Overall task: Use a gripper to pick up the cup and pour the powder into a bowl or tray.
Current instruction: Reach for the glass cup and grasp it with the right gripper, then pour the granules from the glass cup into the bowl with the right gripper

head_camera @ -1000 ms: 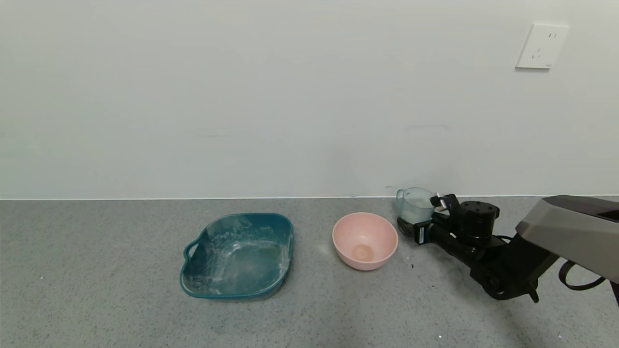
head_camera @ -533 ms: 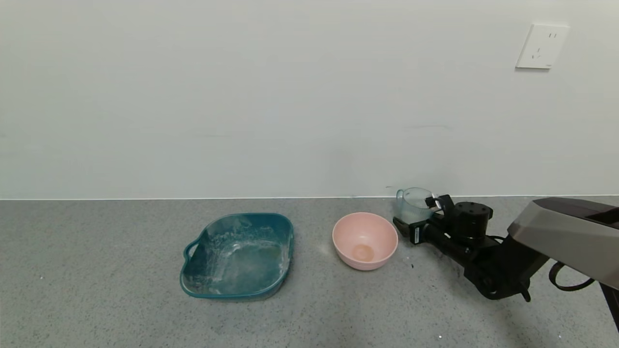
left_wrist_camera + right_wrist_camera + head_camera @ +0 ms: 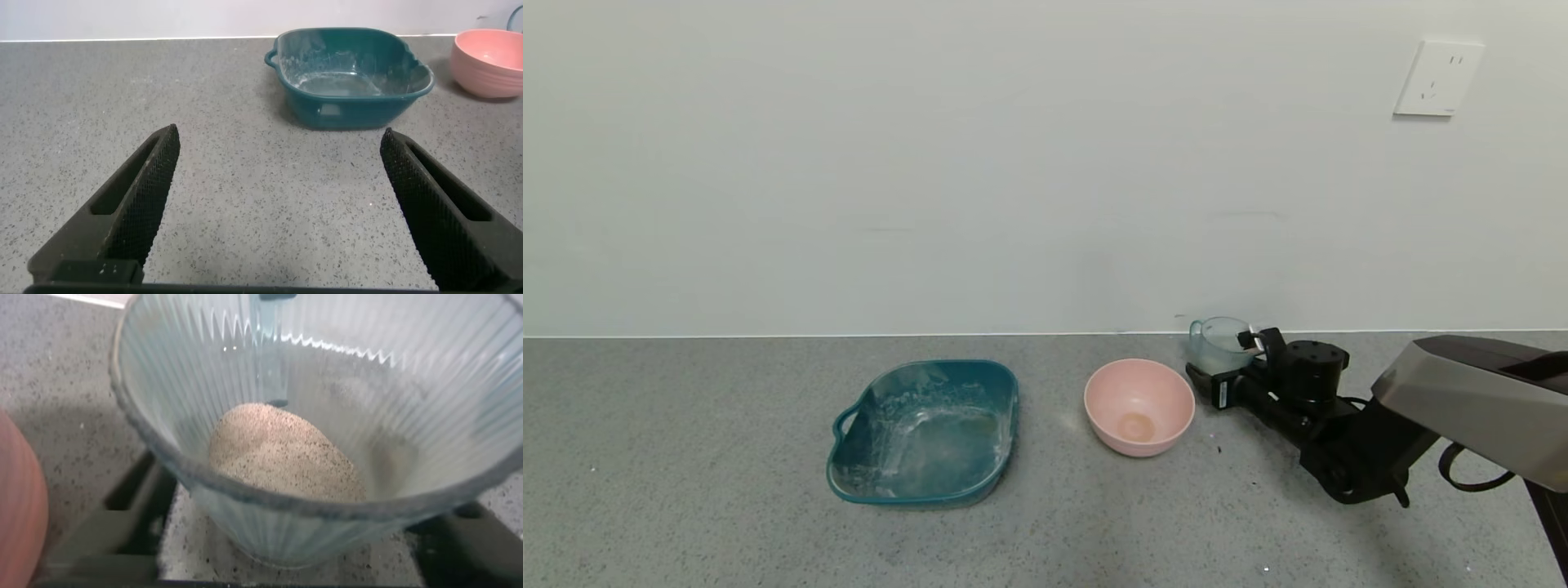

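We see right gripper (image 3: 1232,367) at cup (image 3: 1217,343), fingers on both sides of it, starting to close. Cup sits on grey counter (image 3: 727,531) near wall, just right of pink bowl (image 3: 1138,406). Powder (image 3: 282,453) lies in cup bottom. Teal tray (image 3: 923,430) sits left of bowl. Left gripper (image 3: 278,204) hangs over counter, fingers wide apart, holding nothing.

Looks like a bare lab or test room: speckled grey tabletop (image 3: 727,523) butted against a plain pale wall (image 3: 931,163), a single white wall socket (image 3: 1437,78), nothing homely or decorative beyond plastic props.
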Available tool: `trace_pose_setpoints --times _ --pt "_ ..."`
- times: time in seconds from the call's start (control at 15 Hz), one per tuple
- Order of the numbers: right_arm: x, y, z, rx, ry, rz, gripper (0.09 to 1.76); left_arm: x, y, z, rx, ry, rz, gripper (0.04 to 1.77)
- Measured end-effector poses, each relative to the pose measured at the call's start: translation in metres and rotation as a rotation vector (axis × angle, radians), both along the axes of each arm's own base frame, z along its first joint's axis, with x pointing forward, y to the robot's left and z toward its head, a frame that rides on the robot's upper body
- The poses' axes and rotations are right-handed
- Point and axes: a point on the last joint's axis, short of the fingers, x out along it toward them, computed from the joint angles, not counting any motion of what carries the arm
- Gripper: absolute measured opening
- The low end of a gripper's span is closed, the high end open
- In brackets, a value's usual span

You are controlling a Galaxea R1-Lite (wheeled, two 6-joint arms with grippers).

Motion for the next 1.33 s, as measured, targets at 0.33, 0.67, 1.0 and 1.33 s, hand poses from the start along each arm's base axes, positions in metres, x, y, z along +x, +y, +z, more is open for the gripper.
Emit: trace_pose_setpoints --times 0.33,0.67,1.0,1.33 --pt "0.001 0.0 0.0 0.002 -0.007 0.0 1.35 0.0 0.0 0.0 0.0 0.0 0.0 1.76" --pt "0.001 -0.002 0.001 0.001 -0.007 -0.006 1.35 0.0 0.0 0.0 0.0 0.0 0.0 1.76" --pt "-0.001 -0.002 0.005 0.002 -0.011 -0.006 1.35 0.0 0.0 0.0 0.0 0.0 0.0 1.76" --pt "-0.009 0.001 0.03 -0.004 -0.03 0.001 1.35 0.0 0.0 0.0 0.0 0.0 0.0 1.76"
